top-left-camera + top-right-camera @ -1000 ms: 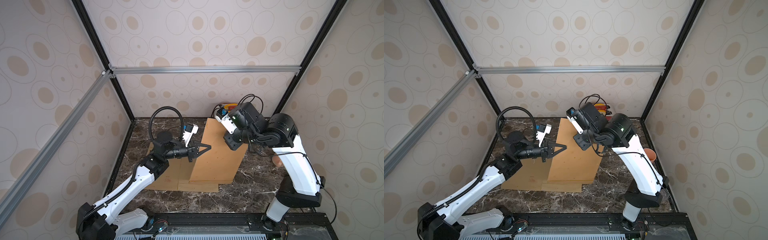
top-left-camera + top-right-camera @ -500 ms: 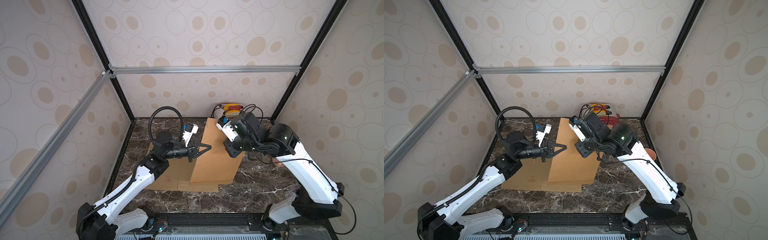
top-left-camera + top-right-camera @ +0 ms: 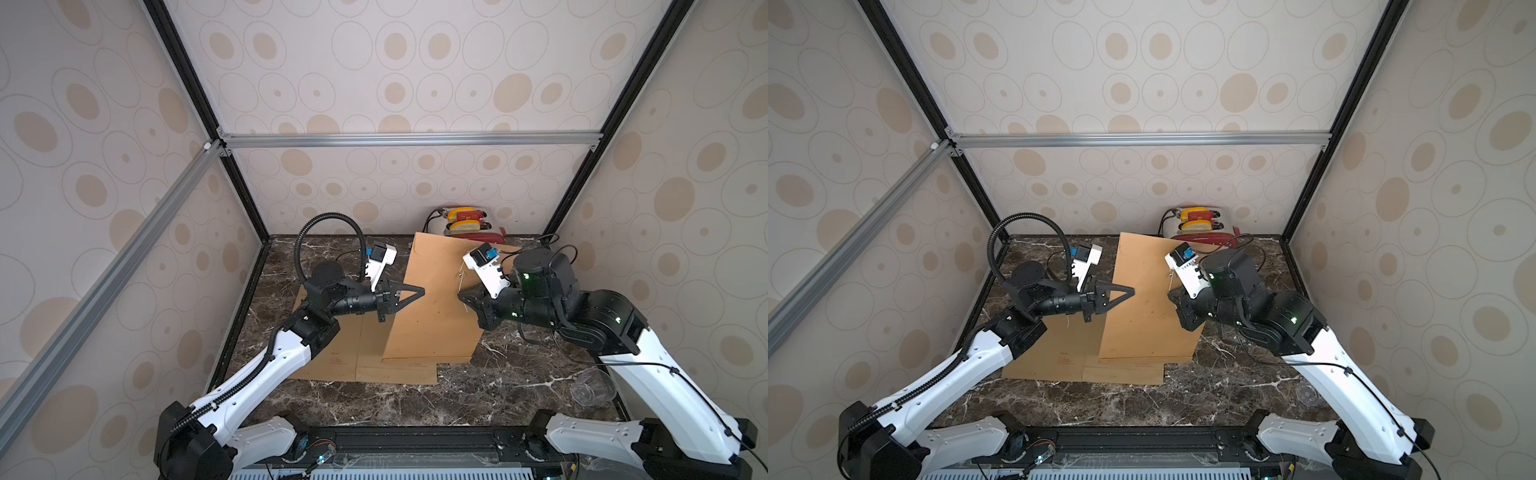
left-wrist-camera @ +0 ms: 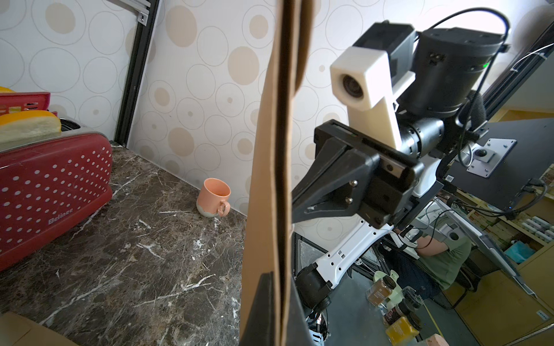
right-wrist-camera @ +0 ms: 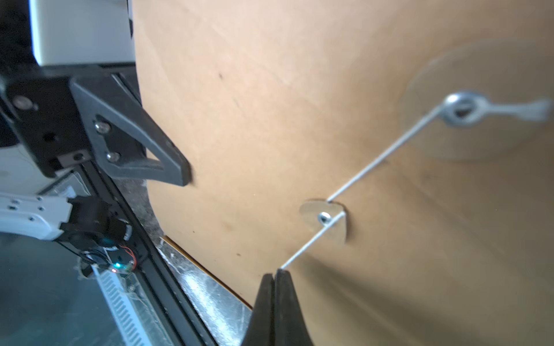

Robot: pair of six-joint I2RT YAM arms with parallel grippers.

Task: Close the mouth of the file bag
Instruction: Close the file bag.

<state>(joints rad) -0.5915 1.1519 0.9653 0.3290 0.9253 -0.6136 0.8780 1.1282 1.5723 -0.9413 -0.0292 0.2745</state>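
The brown paper file bag is held up above the marble table. My left gripper is shut on its left edge; in the left wrist view the fingers pinch the bag's layers at the gripper. My right gripper is shut on the white string. The string runs taut past a small round button disc up to a metal eyelet on a larger disc. The left fingers touch the bag's face.
More flat brown envelopes lie under and left of the bag. A red toaster stands at the back wall. A pink mug sits by the right wall and a clear cup at the front right.
My right arm has swung out toward the front right and lowered, its wrist turning while the gripper keeps the string by the bag's right side. The left arm and the bag have stayed put.
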